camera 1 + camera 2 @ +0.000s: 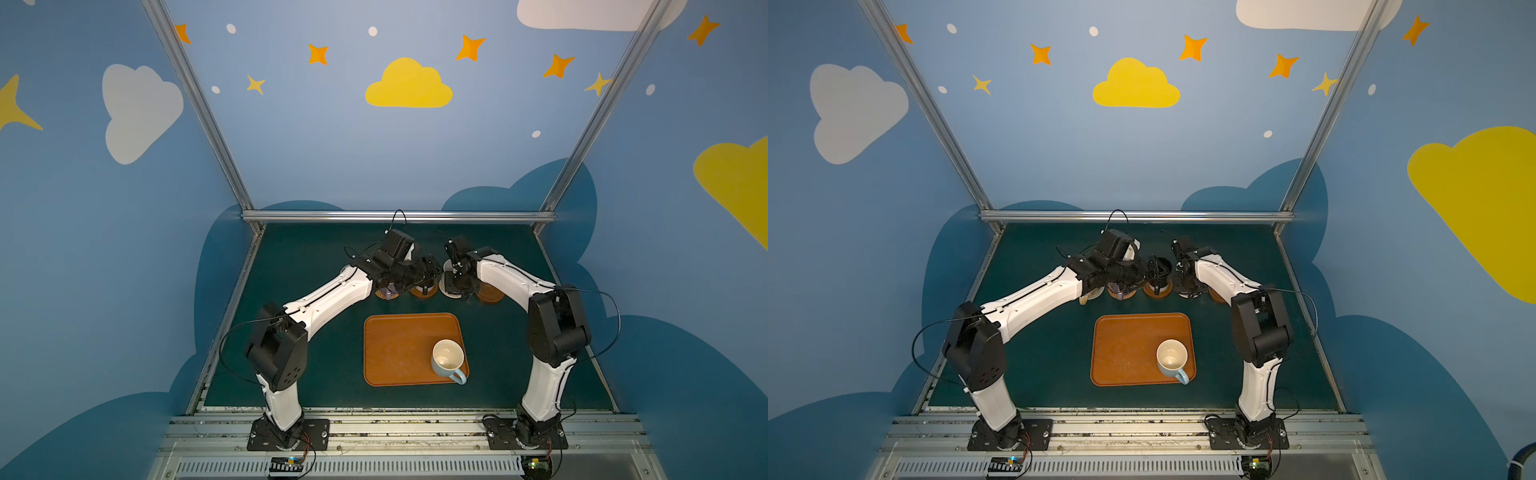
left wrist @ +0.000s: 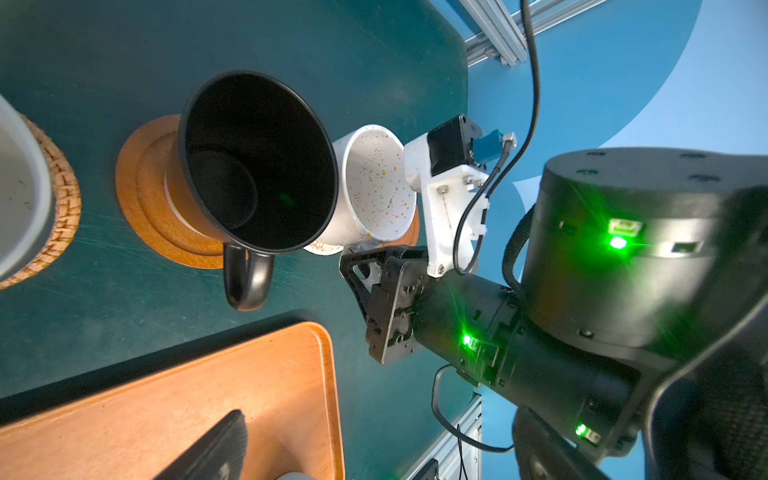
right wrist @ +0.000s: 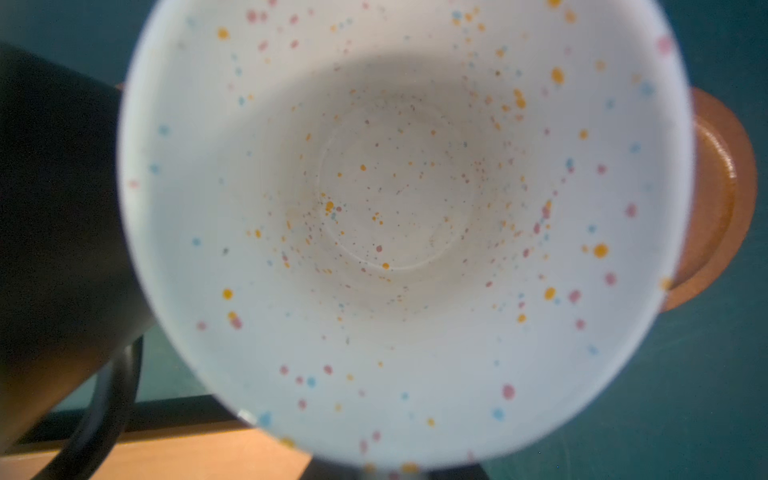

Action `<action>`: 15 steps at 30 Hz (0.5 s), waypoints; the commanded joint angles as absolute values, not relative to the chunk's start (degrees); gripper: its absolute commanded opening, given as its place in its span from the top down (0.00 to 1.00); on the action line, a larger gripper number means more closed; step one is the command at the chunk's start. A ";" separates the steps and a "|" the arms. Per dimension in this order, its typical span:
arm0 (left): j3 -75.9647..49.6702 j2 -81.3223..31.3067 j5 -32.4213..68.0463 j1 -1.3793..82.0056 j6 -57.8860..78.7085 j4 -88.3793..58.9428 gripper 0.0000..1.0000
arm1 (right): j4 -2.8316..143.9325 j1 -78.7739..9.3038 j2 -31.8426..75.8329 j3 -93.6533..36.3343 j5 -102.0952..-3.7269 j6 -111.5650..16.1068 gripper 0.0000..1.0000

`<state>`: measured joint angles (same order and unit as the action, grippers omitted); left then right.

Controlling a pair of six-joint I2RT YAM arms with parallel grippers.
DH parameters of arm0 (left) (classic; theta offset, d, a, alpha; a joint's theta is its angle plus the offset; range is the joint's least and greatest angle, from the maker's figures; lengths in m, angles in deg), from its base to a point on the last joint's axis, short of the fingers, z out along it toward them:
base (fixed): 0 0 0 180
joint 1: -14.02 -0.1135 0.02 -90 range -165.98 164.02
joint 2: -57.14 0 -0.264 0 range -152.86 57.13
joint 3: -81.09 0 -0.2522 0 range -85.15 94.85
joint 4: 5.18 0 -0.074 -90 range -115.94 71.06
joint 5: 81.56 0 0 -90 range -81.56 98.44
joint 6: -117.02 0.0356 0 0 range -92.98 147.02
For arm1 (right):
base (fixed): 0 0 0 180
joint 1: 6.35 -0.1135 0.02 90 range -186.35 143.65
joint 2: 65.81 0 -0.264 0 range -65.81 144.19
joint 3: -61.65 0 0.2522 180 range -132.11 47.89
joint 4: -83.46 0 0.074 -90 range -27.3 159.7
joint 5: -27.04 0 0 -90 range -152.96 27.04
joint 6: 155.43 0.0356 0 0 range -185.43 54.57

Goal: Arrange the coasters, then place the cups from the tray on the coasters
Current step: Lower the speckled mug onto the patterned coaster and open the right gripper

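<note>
The tray [image 1: 390,332] lies mid-surface toward the front edge and carries a single light blue mug [image 1: 448,360], upright in its front right corner, handle toward the front edge. Behind it a row of coasters crosses the surface. The left arm leans over the row's left end, half hiding a lavender mug [image 1: 1120,294] on a rattan coaster [image 2: 62,199]. Next along, a black mug [image 2: 257,166] stands on a brown wooden coaster [image 2: 141,195]. The left pincer [image 1: 430,268] hangs above it, spread wide and empty. Just beside, the right pincer [image 1: 454,284] is clamped on a cream-white mug [image 3: 395,208] speckled orange, pink and blue, over a pale woven coaster [image 2: 322,248]. Whether it rests there I cannot tell. A second wooden coaster [image 3: 723,195] lies just beside, toward the right edge.
</note>
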<state>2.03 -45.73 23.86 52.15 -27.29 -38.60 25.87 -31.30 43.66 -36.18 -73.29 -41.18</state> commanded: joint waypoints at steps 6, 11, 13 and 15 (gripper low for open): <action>0.72 -43.69 23.73 51.95 -27.42 -37.21 0.01 | 22.17 -31.21 42.17 -37.18 -74.70 -40.40 0.67; -0.55 -42.78 23.85 51.90 -27.21 -35.79 0.01 | 19.41 -30.93 43.39 -39.47 -72.38 -40.91 0.56; -1.39 -41.97 23.54 51.88 -27.06 -34.78 0.00 | 18.39 -30.94 43.47 -40.16 -72.07 -40.82 0.54; -1.31 -41.85 23.79 51.93 -26.59 -35.00 0.00 | 18.52 -30.93 42.42 -39.63 -71.52 -40.91 0.49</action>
